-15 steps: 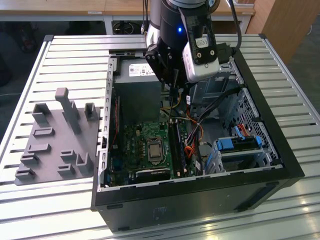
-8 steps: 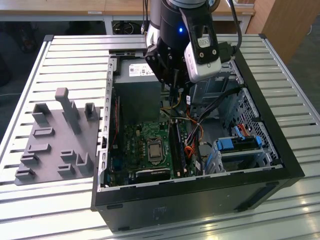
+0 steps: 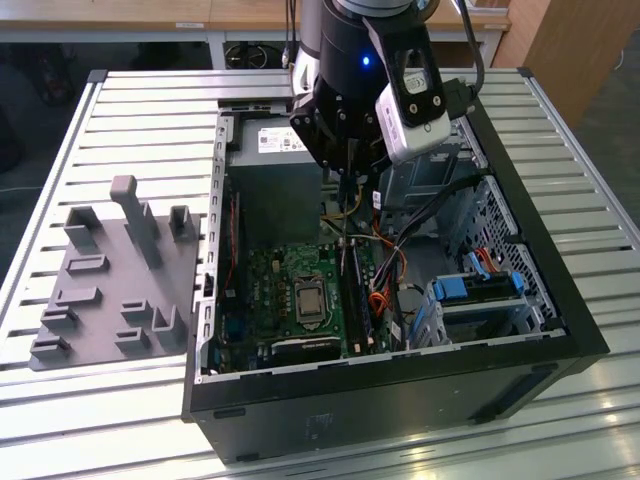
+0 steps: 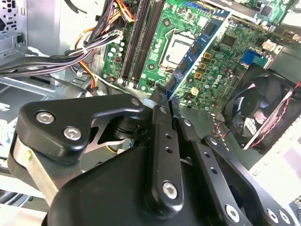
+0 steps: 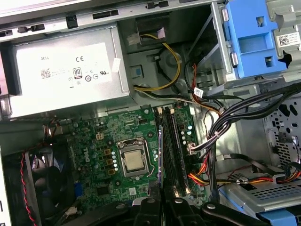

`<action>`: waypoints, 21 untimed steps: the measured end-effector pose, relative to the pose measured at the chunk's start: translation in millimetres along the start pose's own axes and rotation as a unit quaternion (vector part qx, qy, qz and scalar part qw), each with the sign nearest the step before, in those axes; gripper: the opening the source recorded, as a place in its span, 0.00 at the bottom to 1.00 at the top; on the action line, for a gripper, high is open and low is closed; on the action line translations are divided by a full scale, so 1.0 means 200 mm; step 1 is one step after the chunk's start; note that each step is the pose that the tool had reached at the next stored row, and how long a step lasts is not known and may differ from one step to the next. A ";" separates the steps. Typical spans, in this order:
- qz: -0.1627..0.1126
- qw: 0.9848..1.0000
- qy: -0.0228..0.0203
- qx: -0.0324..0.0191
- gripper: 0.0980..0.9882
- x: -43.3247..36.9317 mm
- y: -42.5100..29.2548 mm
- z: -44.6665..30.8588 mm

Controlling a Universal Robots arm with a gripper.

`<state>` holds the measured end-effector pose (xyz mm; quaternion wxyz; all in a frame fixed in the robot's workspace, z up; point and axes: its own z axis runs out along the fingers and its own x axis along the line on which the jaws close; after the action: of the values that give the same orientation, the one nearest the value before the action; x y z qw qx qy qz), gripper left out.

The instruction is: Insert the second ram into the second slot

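Claw [image 4: 167, 95] tight around second ram [image 4: 200, 42]

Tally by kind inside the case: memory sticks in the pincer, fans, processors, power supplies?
Thin flat blue memory stick, held in the pincer: 1
Round black plastic fan: 1
Square silver metal processor: 1
Grey metal power supply box: 1
Total: 4

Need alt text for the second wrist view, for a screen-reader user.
The gripper is shut on one end of the second ram, a blue stick held above the green motherboard. The long dark memory slots lie beside the processor socket, with a black fan nearby.
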<state>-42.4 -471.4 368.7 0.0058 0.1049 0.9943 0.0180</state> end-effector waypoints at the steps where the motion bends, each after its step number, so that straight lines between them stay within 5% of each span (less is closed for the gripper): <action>1: 0.000 1.000 0.000 0.000 0.04 0.000 0.000 0.000; 21: -0.020 1.000 0.001 0.000 0.04 0.000 0.000 0.001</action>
<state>-42.4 -471.4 368.4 0.0055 0.0849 0.9962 0.0182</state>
